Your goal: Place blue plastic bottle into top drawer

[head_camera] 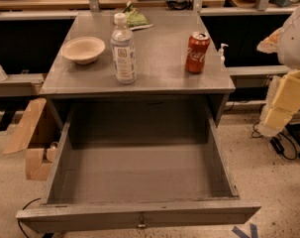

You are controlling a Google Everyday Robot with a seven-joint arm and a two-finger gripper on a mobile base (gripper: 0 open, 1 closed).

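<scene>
In the camera view I look down on a matte grey, flat surface (164, 48) with squared edges. The blue plastic bottle (123, 51) stands upright left of centre, near the front edge. It is clear ribbed plastic with a white screw cap and a pale label with bluish print. A shallow, round, off-white bowl (83, 49) sits just beside it toward the left edge, apart from it. A glossy red can (197, 52), shorter than the bottle, stands upright toward the right edge. A crumpled green item (135, 18) lies at the back edge.

Below the front edge, the top drawer (139, 214) is pulled fully out. It is a wide, deep grey box with a flat front panel and a small metal knob (141, 226) at the panel's centre. A brown cardboard box (33, 133) leans on the speckled floor by its left wall.

My hand (278, 113), pale yellow and blocky, hangs off the surface's right edge, well apart from the bottle. Its fingers are apart.
</scene>
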